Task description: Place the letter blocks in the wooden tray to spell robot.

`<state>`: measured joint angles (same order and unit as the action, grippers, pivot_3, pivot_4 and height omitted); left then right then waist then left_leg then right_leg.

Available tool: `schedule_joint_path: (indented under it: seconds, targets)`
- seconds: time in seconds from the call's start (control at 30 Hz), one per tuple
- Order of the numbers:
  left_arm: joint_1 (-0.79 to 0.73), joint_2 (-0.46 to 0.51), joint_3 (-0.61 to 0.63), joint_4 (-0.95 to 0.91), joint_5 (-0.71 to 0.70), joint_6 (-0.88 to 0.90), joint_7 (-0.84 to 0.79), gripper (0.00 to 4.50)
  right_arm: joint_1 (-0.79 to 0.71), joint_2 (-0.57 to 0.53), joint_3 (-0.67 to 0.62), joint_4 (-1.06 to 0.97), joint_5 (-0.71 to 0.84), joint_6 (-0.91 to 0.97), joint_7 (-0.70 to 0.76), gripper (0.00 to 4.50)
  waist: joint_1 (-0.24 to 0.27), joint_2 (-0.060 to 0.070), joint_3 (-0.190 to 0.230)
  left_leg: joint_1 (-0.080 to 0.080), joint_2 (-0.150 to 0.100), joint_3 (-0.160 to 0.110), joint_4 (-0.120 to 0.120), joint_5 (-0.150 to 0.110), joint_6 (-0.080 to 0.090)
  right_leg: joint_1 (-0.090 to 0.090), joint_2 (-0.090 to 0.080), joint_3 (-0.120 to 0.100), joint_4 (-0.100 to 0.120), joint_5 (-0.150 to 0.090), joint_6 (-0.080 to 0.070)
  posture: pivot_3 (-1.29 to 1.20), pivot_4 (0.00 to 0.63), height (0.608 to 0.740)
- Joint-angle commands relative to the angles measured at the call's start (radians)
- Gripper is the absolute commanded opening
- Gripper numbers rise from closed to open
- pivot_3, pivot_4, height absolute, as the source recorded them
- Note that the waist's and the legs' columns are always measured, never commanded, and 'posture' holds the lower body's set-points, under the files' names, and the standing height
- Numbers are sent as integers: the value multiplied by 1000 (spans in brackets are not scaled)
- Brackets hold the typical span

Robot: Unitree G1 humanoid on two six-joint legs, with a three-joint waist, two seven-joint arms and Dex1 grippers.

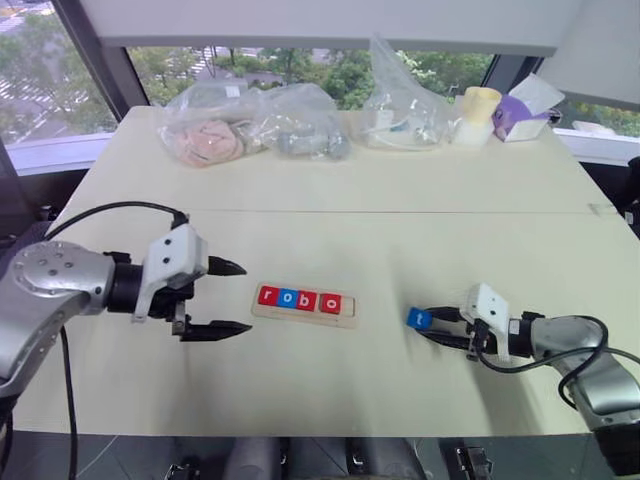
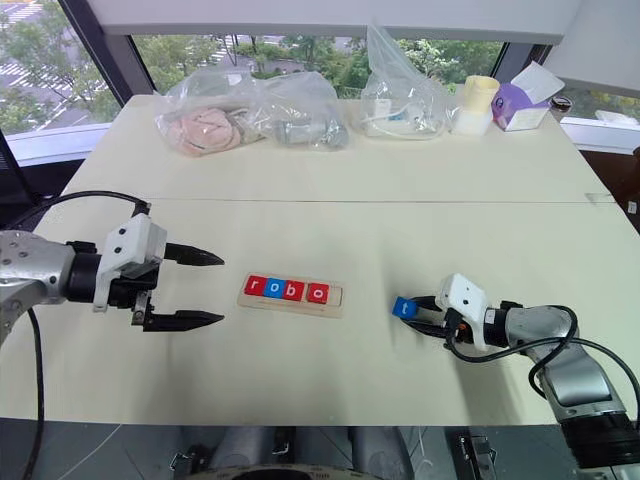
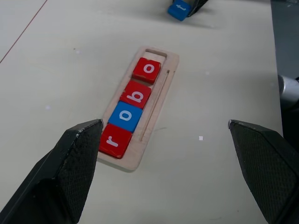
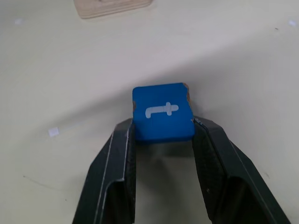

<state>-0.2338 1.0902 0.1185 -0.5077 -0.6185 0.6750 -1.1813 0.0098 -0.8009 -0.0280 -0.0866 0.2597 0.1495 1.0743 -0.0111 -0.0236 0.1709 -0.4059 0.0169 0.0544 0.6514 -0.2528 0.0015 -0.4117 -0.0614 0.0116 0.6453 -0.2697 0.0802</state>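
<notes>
Our right jaws pinch the blue t block (image 4: 162,112) by its side edges; our left jaws hang spread. It looks light, stiff and slick, so we grip squarely.

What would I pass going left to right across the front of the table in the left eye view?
Left end effector → pale wooden tray holding four tiles → blue t tile → right end effector.
</notes>
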Motion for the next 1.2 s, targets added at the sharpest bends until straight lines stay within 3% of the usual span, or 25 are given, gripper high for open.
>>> schedule_joint_path:
  seconds: [0.03,0.3,0.63,1.2]
  targets:
    - [-29,16,-20,12,16,-34,-32,4500,-58,10,8,-164,59,87,-20,1129,-4,0,0,0,0,0,0,0,0,0,0,0,0,0,0,0,150,739]
    - [-52,6,-59,31,34,-53,-44,4500,-279,24,165,-300,104,380,-21,1129,3,0,0,-1,0,0,0,0,0,-2,0,0,1,0,0,0,150,739]
    - [4,-13,-31,-10,16,-28,0,4500,-415,22,348,-139,-65,326,34,1129,-2,0,1,-2,-1,0,1,0,0,-2,-1,-1,1,0,0,0,150,739]
    - [79,-34,-7,-16,10,-20,69,4500,-511,101,394,18,-149,256,57,1129,-3,0,1,-2,0,0,1,0,0,-2,0,-1,2,0,0,0,150,739]
